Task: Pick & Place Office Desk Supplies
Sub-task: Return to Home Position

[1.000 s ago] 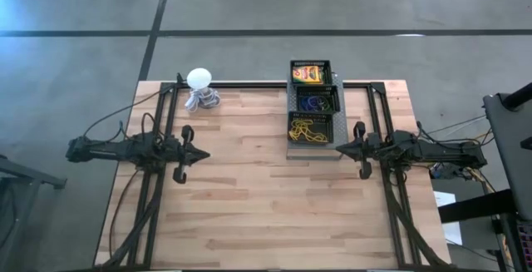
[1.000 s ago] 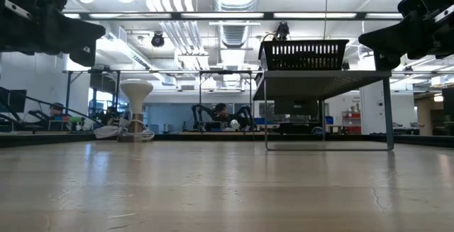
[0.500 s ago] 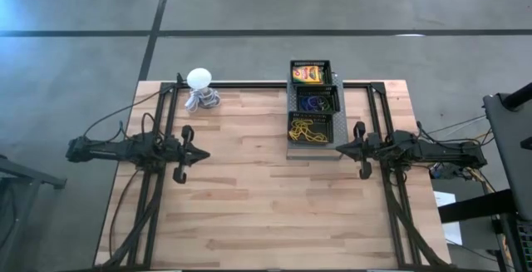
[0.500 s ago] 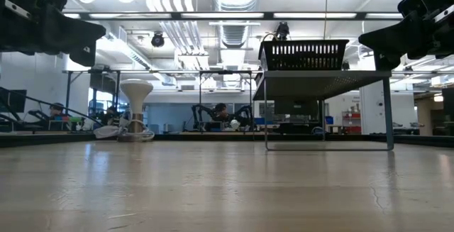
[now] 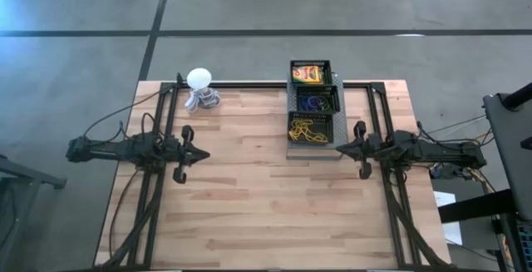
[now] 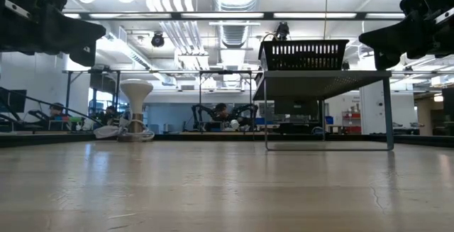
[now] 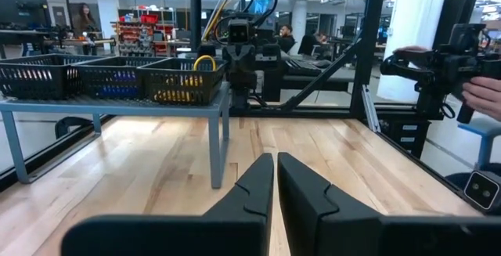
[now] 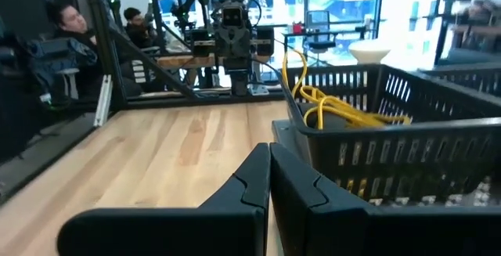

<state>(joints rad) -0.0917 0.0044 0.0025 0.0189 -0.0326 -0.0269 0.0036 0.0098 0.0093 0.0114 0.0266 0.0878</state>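
Observation:
Three black mesh baskets stand in a row on a grey raised shelf (image 5: 313, 151) at the table's far right middle. The far basket (image 5: 310, 73) holds a yellow-and-green box, the middle one (image 5: 314, 101) blue rings, the near one (image 5: 309, 128) yellowish rubber bands (image 8: 329, 103). My left gripper (image 5: 204, 153) is shut and empty above the table's left side. My right gripper (image 5: 337, 149) is shut and empty, just right of the shelf's near end. Both hover clear of the table in the low view.
A white ball-topped object with a grey coiled base (image 5: 200, 91) stands at the far left of the wooden table (image 5: 266, 214). Black frame rails (image 5: 154, 180) run along both sides. People show in the room beyond, and a hand (image 7: 484, 95) in the left wrist view.

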